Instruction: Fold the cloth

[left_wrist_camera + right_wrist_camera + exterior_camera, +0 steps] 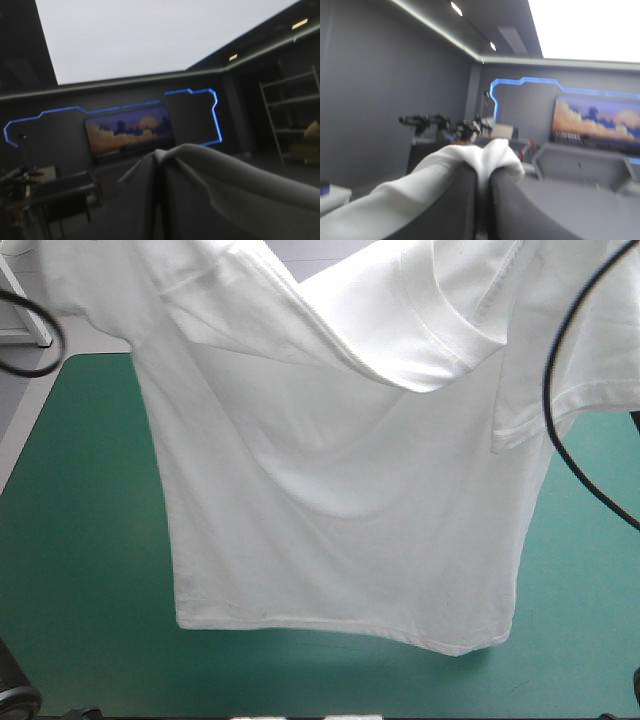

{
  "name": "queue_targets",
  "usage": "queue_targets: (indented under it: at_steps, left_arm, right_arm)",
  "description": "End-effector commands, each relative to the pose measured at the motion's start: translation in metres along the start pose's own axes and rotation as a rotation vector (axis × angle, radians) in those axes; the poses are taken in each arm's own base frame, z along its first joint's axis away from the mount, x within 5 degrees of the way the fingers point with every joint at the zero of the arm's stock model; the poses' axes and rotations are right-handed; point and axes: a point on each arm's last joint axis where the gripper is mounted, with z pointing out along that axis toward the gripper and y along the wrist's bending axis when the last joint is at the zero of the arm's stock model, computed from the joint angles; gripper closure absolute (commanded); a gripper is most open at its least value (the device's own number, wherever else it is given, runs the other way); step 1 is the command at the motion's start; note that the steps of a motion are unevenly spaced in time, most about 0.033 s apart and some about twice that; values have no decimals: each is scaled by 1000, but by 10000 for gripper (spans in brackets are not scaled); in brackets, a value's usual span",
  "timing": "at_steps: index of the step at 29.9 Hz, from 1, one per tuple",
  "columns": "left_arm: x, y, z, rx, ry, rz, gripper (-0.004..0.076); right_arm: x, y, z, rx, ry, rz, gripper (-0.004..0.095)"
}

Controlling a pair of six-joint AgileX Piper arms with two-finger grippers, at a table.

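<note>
T-shirt [340, 510] hangs over table [80, 540], L gripper [157, 165] & R gripper [484, 174] clamped on it.

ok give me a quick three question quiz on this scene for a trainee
1. True or false: the white short-sleeved fabric T-shirt lies folded on the teal-green table cover.
2. The left hand, with its black fin-shaped fingers, is: A open, B shut on the T-shirt, C out of view.
3. What does the right hand pinch?
Key: 1 false, it hangs lifted above the cover. 2 B. 3 the T-shirt.
</note>
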Motion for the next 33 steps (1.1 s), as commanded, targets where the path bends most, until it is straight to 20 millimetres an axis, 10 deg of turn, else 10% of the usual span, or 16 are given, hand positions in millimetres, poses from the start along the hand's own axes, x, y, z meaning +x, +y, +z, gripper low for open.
queue_targets:
  at_steps: [1,14,25,33]
  left_arm:
    - [59,-20,38,-49,294,126,745]
    - [306,-25,138,-70,897,84,745]
    - [441,6,154,-122,1007,-50,746]
    - [517,-7,150,-92,1099,-87,746]
  right_arm:
    - [53,-2,46,95,236,-3,923]
    - [249,-32,164,190,724,57,925]
    - [398,-95,195,139,928,305,924]
    - [476,-104,195,148,1076,353,924]
